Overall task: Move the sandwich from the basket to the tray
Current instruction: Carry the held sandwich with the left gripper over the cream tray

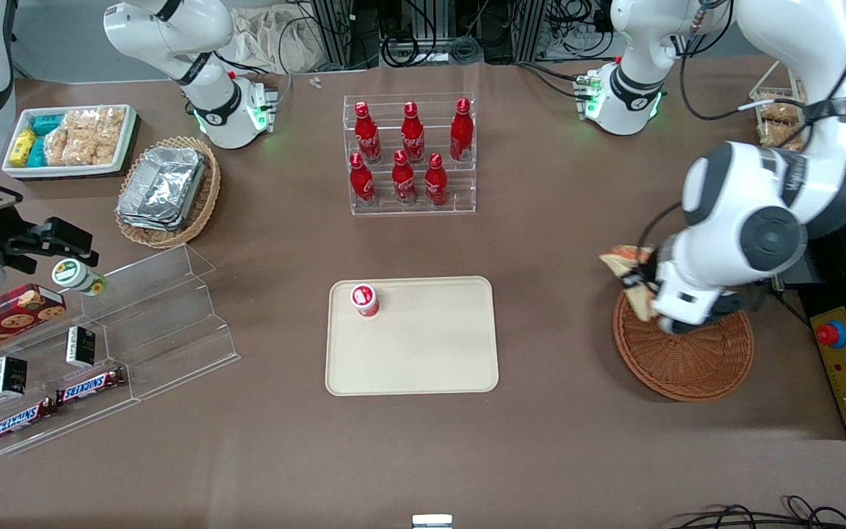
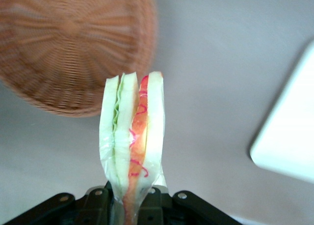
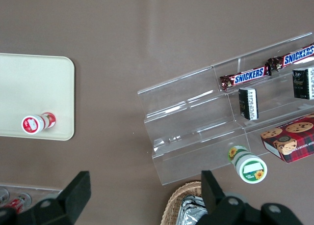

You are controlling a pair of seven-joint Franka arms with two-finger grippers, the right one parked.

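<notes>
The gripper (image 2: 131, 205) is closed tight on the sandwich (image 2: 131, 136) — lifted up by the basket (image 1: 684, 353) edge. The tray (image 1: 412, 367) lies sideways toward the parked arm — that's the way to go.

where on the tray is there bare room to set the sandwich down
The gripper, above the basket, is shut on the sandwich. The tray is bare except for the red-and-white cup, which stands in its corner nearest the bottle rack; only that corner is crowded.
</notes>
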